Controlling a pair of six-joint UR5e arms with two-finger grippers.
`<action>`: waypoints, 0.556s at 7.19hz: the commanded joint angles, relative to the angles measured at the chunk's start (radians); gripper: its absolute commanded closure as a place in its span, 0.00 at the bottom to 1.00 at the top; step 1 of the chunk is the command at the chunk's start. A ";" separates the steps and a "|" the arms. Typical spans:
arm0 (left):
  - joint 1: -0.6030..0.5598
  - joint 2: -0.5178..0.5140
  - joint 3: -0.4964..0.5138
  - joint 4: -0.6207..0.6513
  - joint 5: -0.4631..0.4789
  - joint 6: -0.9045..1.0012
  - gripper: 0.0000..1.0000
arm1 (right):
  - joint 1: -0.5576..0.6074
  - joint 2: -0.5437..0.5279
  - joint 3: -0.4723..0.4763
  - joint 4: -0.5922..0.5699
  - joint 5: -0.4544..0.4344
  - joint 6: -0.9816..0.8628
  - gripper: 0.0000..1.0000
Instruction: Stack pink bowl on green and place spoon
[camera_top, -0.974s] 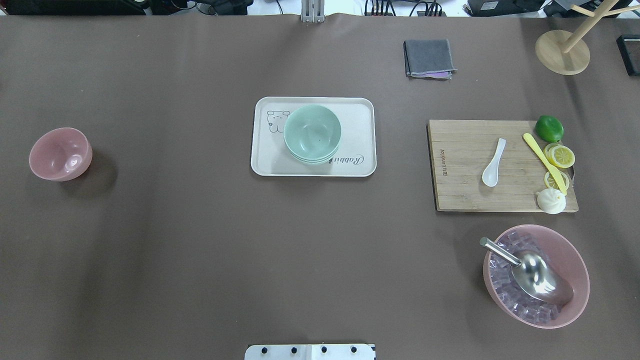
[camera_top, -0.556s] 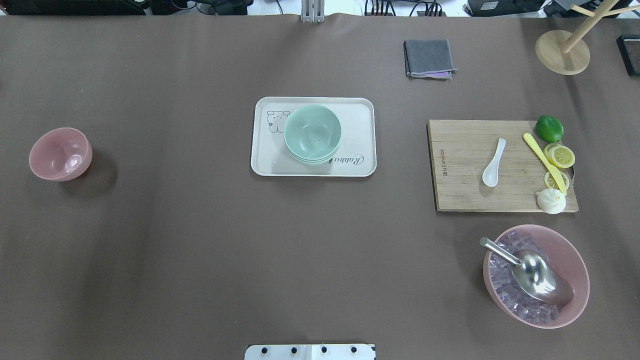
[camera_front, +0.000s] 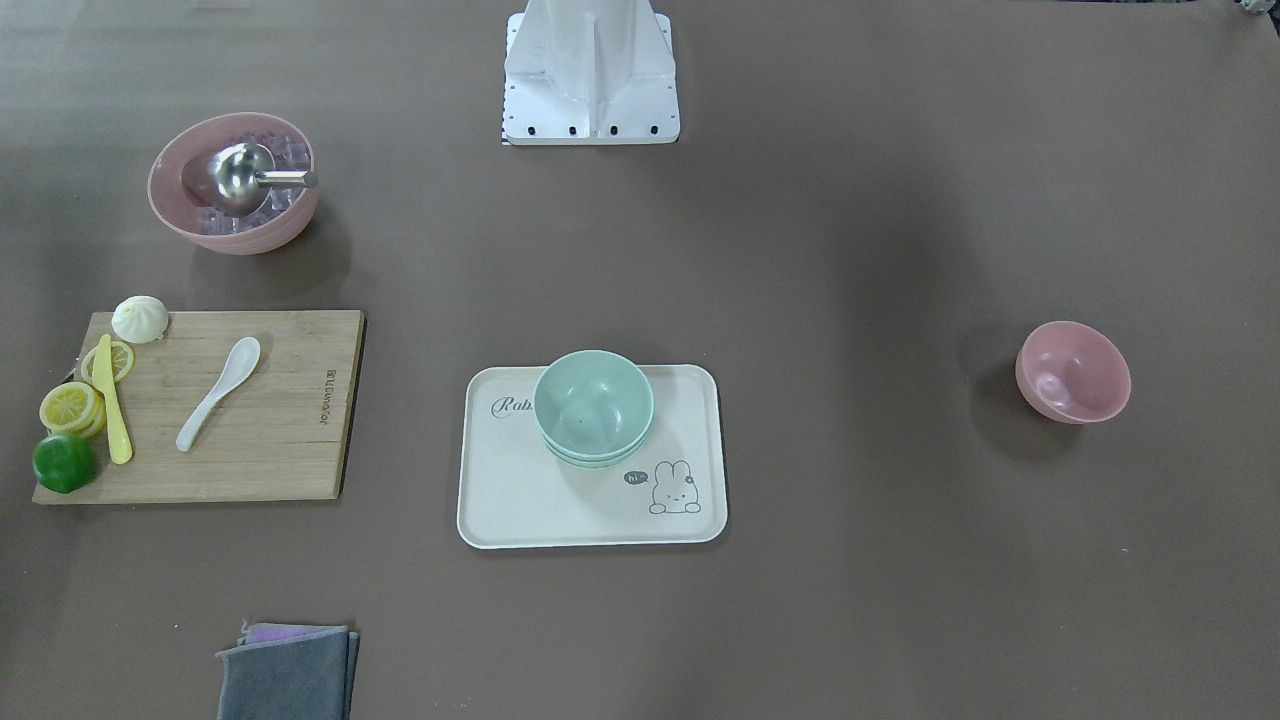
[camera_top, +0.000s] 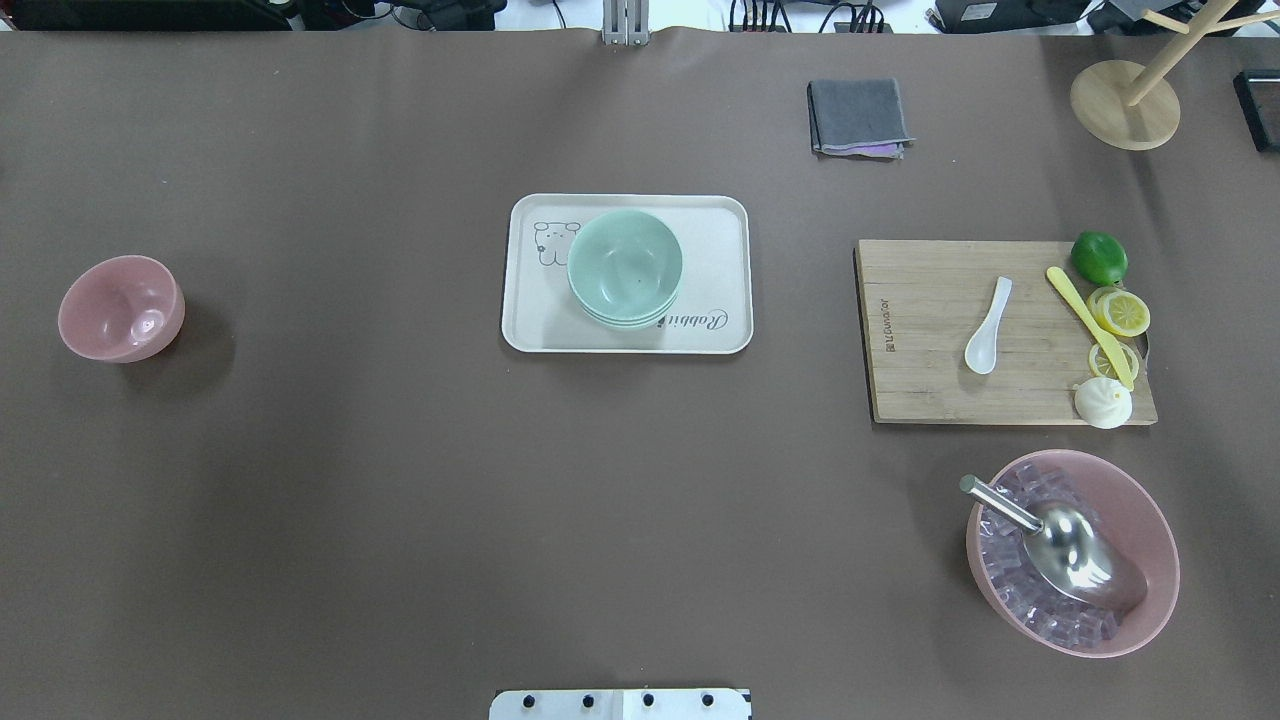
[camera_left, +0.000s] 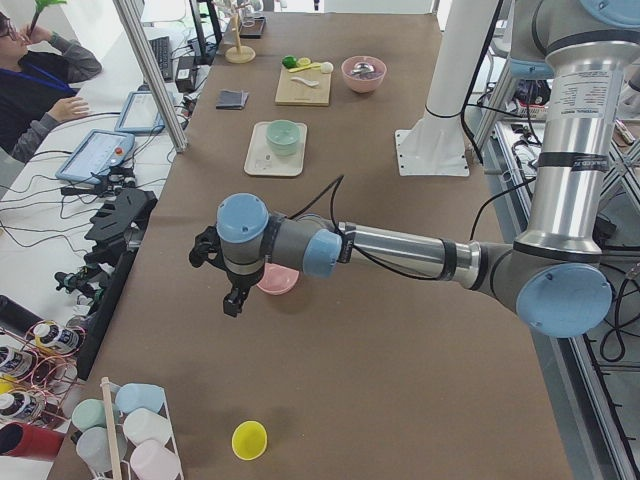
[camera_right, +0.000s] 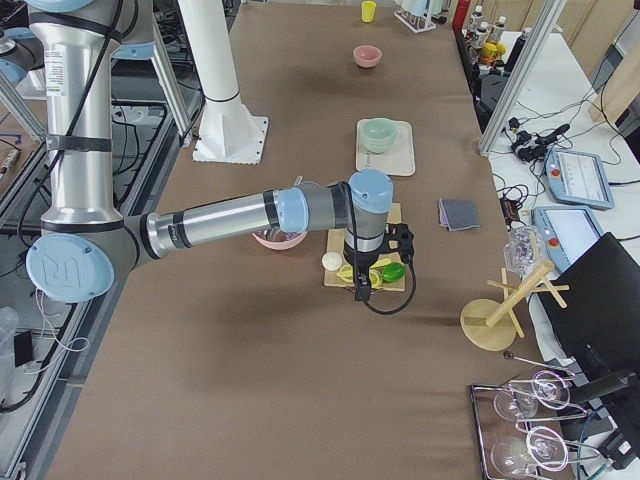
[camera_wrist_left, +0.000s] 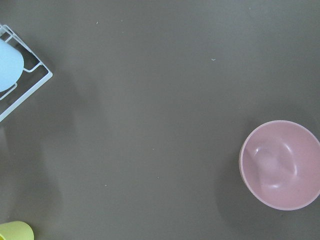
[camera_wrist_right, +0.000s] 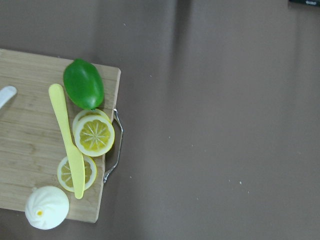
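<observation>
A small pink bowl (camera_top: 120, 308) stands alone at the table's far left; it also shows in the left wrist view (camera_wrist_left: 280, 165). A stack of green bowls (camera_top: 625, 268) sits on a cream tray (camera_top: 720, 225) at mid table. A white spoon (camera_top: 988, 327) lies on a wooden cutting board (camera_top: 930, 390) at the right. My left gripper (camera_left: 232, 300) hangs above the table beside the pink bowl (camera_left: 280, 281). My right gripper (camera_right: 360, 288) hangs above the board's lemon end. Both grippers show only in the side views, so I cannot tell if they are open or shut.
The board also holds a lime (camera_top: 1098, 257), lemon slices (camera_top: 1120, 312), a yellow knife (camera_top: 1088, 325) and a bun (camera_top: 1102, 402). A large pink bowl (camera_top: 1155, 520) of ice with a metal scoop stands near it. A grey cloth (camera_top: 858, 117) and a wooden stand (camera_top: 1125, 105) are at the back.
</observation>
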 joint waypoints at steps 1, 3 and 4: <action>0.046 -0.042 0.063 -0.028 0.000 -0.057 0.01 | -0.005 0.031 -0.068 0.093 0.048 -0.001 0.00; 0.059 -0.037 0.114 -0.141 -0.002 -0.069 0.01 | -0.005 0.028 -0.073 0.092 0.056 -0.007 0.00; 0.125 -0.031 0.137 -0.168 0.004 -0.124 0.01 | -0.030 0.030 -0.055 0.092 0.080 0.004 0.00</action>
